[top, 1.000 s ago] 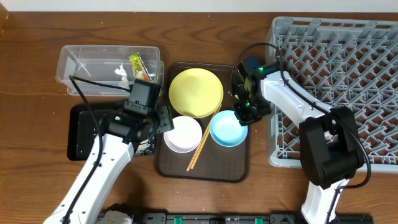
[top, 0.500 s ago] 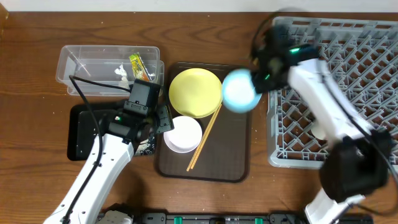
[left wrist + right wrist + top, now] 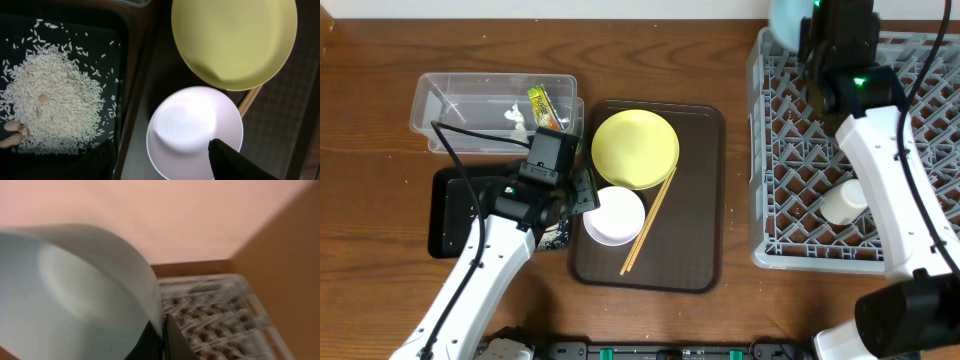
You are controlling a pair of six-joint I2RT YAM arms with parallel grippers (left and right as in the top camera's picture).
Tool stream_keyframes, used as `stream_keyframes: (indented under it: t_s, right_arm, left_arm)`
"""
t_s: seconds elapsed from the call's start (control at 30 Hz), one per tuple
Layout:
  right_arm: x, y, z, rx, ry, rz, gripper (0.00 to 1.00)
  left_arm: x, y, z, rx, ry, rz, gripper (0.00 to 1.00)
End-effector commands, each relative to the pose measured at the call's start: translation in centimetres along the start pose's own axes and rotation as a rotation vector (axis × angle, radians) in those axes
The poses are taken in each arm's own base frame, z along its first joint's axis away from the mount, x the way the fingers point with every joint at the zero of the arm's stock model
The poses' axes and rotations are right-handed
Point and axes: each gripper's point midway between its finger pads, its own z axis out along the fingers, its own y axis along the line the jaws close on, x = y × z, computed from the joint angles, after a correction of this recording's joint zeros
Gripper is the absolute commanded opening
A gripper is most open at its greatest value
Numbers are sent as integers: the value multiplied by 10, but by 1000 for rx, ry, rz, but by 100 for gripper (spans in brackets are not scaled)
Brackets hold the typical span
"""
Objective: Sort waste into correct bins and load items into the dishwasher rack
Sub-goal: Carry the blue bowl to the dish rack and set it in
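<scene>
The right gripper (image 3: pixel 161 341) is closed tight on the rim of the light blue bowl (image 3: pixel 783 19), pinching its thin wall between both fingers. It holds the bowl in the air at the far left corner of the grey dishwasher rack (image 3: pixel 800 150). In the right wrist view the bowl fills the left side, tipped on edge, with the rack's pegs visible below and to the right. A small white cup (image 3: pixel 842 203) sits among the pegs near the rack's front. Across the table (image 3: pixel 380 60), the left gripper (image 3: pixel 161 150) hangs with its jaws partly open and holds nothing. It is just above the white bowl (image 3: pixel 613 215), one finger over the bowl's left rim and the other over the edge where the black tray (image 3: pixel 445 215) meets the dark brown serving tray (image 3: pixel 690 240). The white bowl rests on the serving tray beside the round yellow plate (image 3: pixel 635 148). The wooden chopsticks (image 3: pixel 650 225) lie slanted along the bowl's right side, their far ends reaching the plate's edge. A heap of whitish rice scraps (image 3: pixel 50 105) is spread in the black tray, left of the open claw. Behind it, the clear plastic tub (image 3: pixel 450 100) contains the green-and-orange snack wrapper (image 3: pixel 542 105) and the crumpled white tissue (image 3: pixel 515 120).
</scene>
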Motion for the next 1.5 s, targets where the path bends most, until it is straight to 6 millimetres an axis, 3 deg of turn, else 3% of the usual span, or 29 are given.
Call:
stream_keyframes:
  t_s: [0.0,0.23,0.43,0.6,0.87,1.2,1.47]
  right_arm:
    - [4,-34,10,251,3,5,1]
    - [39,-28,54,370,65,-41,1]
    - [76,-3,87,366,128,-104,1]
    - [97,13,102,344,158,-131,1]
    - [104,29,105,286,166,-110,1]
    - [118,33,108,277,187,-107,1]
    - [132,48,101,221,237,-125,1]
  left_arm:
    - [0,4,2,-20,2,-3,62]
    - [0,4,2,-20,2,-3,63]
    - [0,4,2,-20,2,-3,63]
    - [0,4,2,-20,2,-3,63]
    - [1,4,2,-20,3,-3,63]
    - [2,5,2,-23,9,-3,63]
    - [2,5,2,-23,9,-3,63]
